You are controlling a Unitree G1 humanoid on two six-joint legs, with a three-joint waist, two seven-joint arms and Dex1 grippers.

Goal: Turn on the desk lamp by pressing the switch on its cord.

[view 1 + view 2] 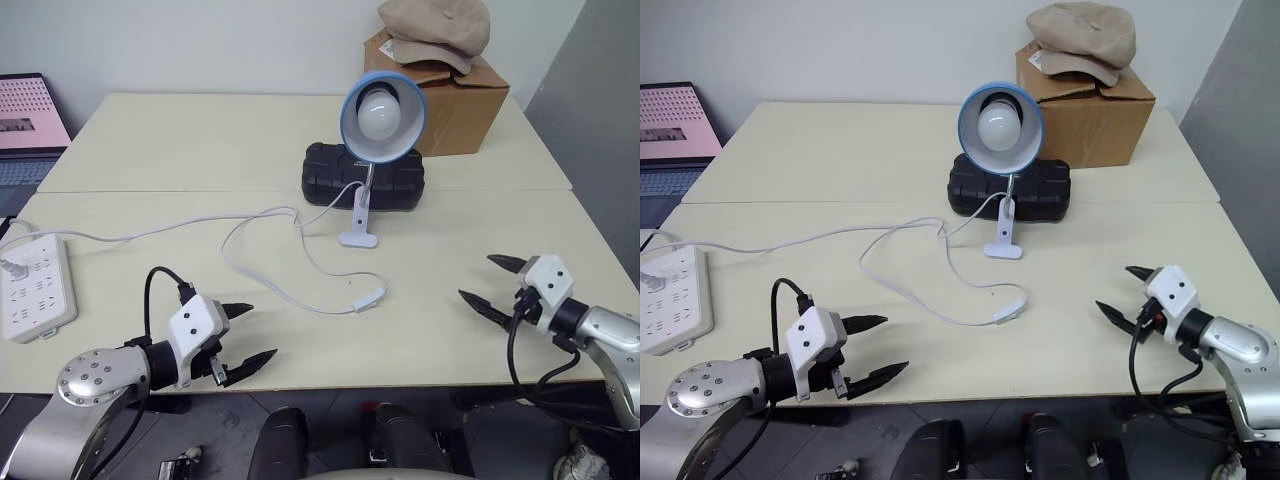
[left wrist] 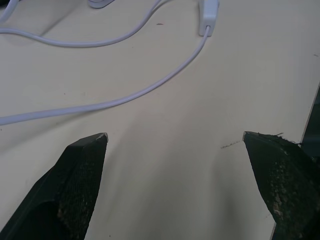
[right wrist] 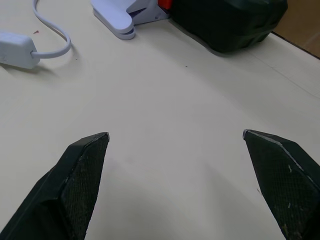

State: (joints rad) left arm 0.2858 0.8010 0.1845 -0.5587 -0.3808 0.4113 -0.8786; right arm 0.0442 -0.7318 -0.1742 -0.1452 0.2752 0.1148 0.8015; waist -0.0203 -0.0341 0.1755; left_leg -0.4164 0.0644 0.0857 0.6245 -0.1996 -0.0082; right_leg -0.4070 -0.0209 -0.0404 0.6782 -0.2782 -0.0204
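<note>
At the table's (image 1: 150, 140) left edge lies a white power strip (image 1: 35, 288), with the lamp's cord (image 1: 258, 272) running from it across the surface in loose loops. My left gripper (image 1: 243, 340) hangs over the near edge, left of centre, jaws spread wide and holding nothing. Ahead of it and to its right, the switch (image 1: 369, 299) lies flat on the table at the end of a long cord loop, roughly midway between my two hands and a little in from the near edge. Behind it the desk lamp (image 1: 380, 115) stands near the middle on its small white base, blue shade tilted towards me, bulb unlit (so the press is not yet made). My right gripper (image 1: 495, 283) sits over the near right part of the table, also wide open and empty.

What worries me: the switch is light and lies loose, so a fingertip coming in at a slant may shove it along the table instead of rocking it. Dragging the cord could also tug the lamp's base and tip it.

Nothing blocks either hand's path to the switch. A black case (image 1: 363, 176) sits just behind the lamp, and a cardboard box (image 1: 455, 100) with a cap (image 1: 437, 30) on it stands at the far right edge. Beyond the far left corner is a laptop (image 1: 30, 125).
</note>
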